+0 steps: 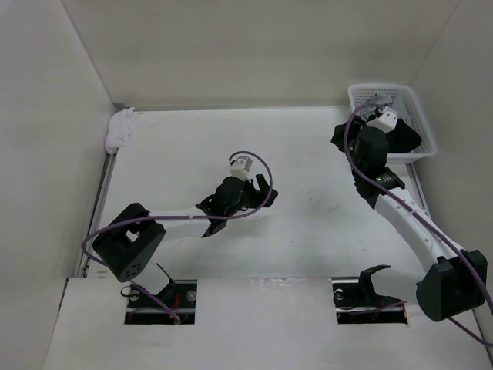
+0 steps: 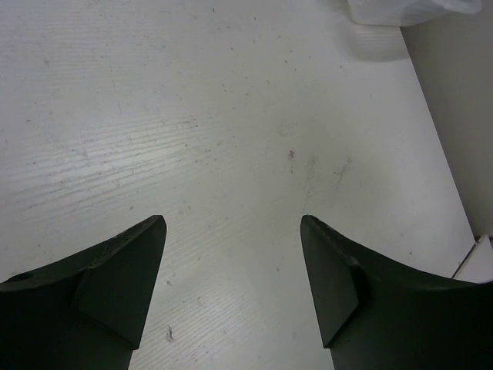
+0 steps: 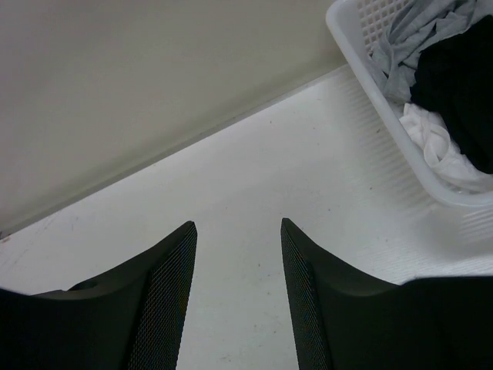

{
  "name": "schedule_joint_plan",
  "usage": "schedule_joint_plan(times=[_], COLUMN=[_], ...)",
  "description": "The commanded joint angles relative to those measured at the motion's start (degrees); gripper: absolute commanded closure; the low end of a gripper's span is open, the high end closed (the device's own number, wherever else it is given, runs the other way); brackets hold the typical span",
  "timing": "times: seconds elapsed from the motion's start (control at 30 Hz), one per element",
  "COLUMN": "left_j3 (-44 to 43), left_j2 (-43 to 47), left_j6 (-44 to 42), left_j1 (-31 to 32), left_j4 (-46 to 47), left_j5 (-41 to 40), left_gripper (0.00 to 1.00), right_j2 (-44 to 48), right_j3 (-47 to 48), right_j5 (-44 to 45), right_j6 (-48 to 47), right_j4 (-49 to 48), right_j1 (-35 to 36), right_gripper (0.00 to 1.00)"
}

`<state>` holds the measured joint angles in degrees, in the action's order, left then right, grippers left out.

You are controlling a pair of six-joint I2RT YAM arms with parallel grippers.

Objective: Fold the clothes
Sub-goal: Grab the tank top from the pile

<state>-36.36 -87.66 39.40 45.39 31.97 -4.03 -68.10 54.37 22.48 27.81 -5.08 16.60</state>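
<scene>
The black garment (image 3: 459, 85) lies bunched in a soft, matte heap inside the white plastic lattice basket (image 3: 373, 89) at the far right corner of the counter (image 3: 308, 154). It is so crumpled that neither its long axis nor the way it points can be told. It rests against a wrinkled grey garment (image 3: 408, 38) on its far side and on a rumpled white garment (image 3: 435, 142) nearer the basket's wall. The right jaws stand apart with nothing between them, above bare counter just outside the basket, and the black heap is up and to the right of them in the wrist view. Their inner faces carry a fine mesh-like texture. The left jaws, spread wide and holding nothing, hang over the middle of the counter, well apart from the basket, above a pale, finely ridged, speckled surface.
</scene>
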Motion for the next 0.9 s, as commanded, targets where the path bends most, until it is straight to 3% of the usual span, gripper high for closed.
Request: schedule_joint_plan(times=[0.0, 0.3, 0.5, 0.63, 0.73, 0.87], left_j3=[-0.3, 0.8, 1.0, 1.4, 1.6, 1.6], left_j2=[-0.2, 0.3, 0.4, 0.3, 0.3, 0.2], left_j6=[0.1, 0.2, 0.2, 0.2, 0.2, 0.2], left_j1=[-0.3, -0.3, -0.3, -0.4, -0.4, -0.7], left_j4=[3.2, 5.1, 5.6, 6.4, 6.5, 6.6], left_j5=[0.7, 0.7, 0.7, 0.7, 0.6, 0.6], left_gripper=[0.3, 0.3, 0.3, 0.3, 0.3, 0.3], right_j2=[-0.1, -0.1, -0.8, -2.2, -2.4, -5.2], right_j3=[1.7, 2.1, 3.6, 5.8, 5.8, 7.3], right_j5=[-0.1, -1.4, -10.5, -22.1, -19.4, -10.6], right_j6=[-1.0, -1.0, -0.6, -0.8, -1.0, -0.9], right_j4=[-1.9, -1.7, -2.1, -1.6, -2.4, -2.1], right_j1=[0.7, 0.8, 1.3, 2.9, 3.2, -0.5], right_gripper=[0.48, 0.62, 0.72, 0.7, 0.61, 0.57])
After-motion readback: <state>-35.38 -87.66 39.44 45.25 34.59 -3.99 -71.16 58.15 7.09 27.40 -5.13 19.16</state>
